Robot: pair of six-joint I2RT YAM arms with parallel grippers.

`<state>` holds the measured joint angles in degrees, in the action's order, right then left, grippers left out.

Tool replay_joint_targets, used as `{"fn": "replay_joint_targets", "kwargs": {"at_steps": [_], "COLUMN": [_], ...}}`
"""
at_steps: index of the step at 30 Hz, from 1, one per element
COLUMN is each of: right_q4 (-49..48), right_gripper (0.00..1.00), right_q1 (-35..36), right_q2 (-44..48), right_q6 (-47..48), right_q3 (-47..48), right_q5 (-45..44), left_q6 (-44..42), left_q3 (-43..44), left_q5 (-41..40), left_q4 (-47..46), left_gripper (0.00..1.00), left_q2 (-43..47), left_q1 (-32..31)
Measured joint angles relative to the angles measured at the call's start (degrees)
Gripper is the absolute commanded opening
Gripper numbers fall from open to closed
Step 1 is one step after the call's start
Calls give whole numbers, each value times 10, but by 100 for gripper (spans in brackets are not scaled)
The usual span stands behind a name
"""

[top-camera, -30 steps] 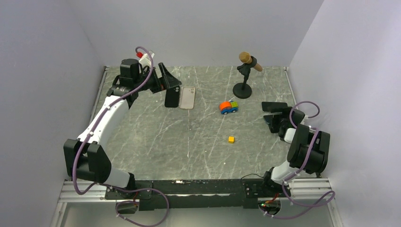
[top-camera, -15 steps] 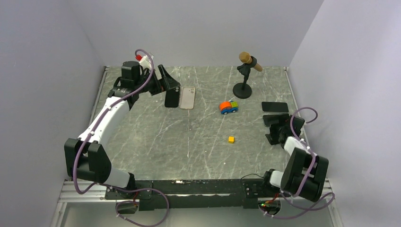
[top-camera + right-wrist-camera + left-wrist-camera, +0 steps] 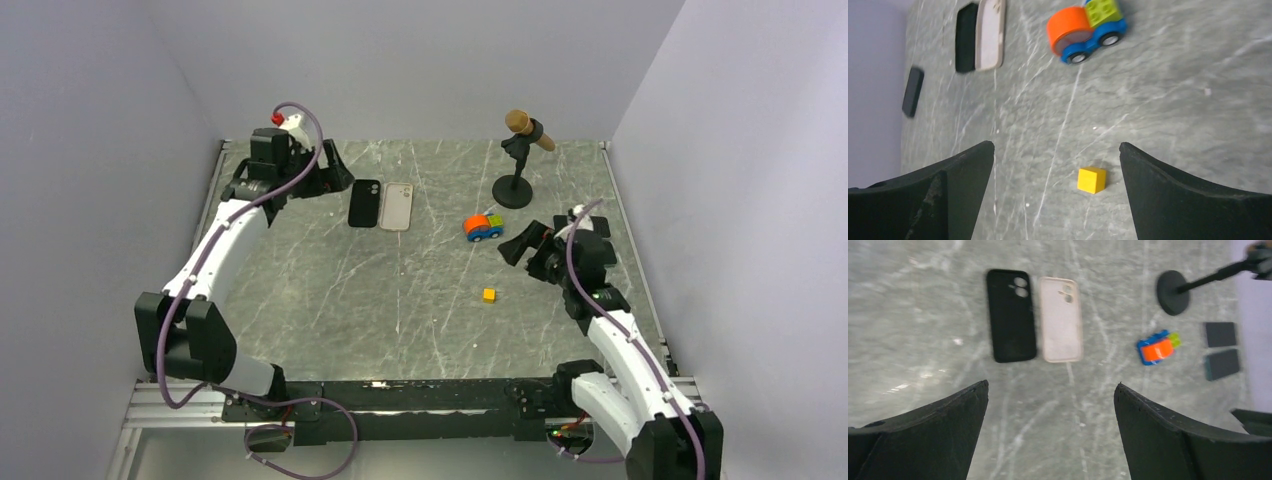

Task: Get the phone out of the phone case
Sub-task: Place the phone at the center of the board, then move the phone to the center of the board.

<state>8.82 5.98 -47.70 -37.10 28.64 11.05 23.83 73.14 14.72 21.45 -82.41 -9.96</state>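
A black phone case [image 3: 364, 203] with two camera rings lies flat at the back left, touching a white case [image 3: 397, 206] on its right. Both also show in the left wrist view, the black one [image 3: 1010, 315] and the white one [image 3: 1061, 320]. I cannot tell whether a phone is inside either. My left gripper [image 3: 338, 173] is open and empty, just left of the black case and apart from it [image 3: 1051, 385]. My right gripper [image 3: 516, 243] is open and empty mid-table, above the surface [image 3: 1056, 145].
A toy car [image 3: 483, 227] and a yellow cube [image 3: 488, 295] sit near my right gripper. A microphone stand [image 3: 514, 190] is at the back. Two dark slabs [image 3: 1220, 334] [image 3: 1223, 364] lie at the right. Another dark slab [image 3: 913, 91] lies near the left wall.
My left gripper drew back to the left. My right arm swung from the right edge toward mid-table.
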Motion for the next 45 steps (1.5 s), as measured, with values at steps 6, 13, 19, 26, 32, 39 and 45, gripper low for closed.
{"fn": "replay_joint_targets", "kwargs": {"at_steps": [6,13,19,26,32,39,45], "right_q4": [-24,-33,-20,-15,-14,-13,-12], "right_gripper": [100,100,100,100,100,100,100], "right_q1": [90,139,139,139,139,139,139], "right_q2": [-23,-7,15,32,54,67,72], "right_q6": [47,81,109,116,117,118,112], "right_q3": [6,26,34,34,34,34,34], "right_q5": [49,92,104,111,111,110,110], "left_q6": [-91,-156,-159,-166,-170,-166,-145], "left_q3": [40,106,174,311,388,374,322], "left_q5": [-49,-125,-120,-77,-28,-5,2], "left_q4": [19,89,127,190,243,278,271], "left_gripper": [99,99,99,99,99,97,96], "left_q2": [-73,-212,-313,-398,-466,-488,-463], "left_q1": [75,168,284,342,361,363,358]}}
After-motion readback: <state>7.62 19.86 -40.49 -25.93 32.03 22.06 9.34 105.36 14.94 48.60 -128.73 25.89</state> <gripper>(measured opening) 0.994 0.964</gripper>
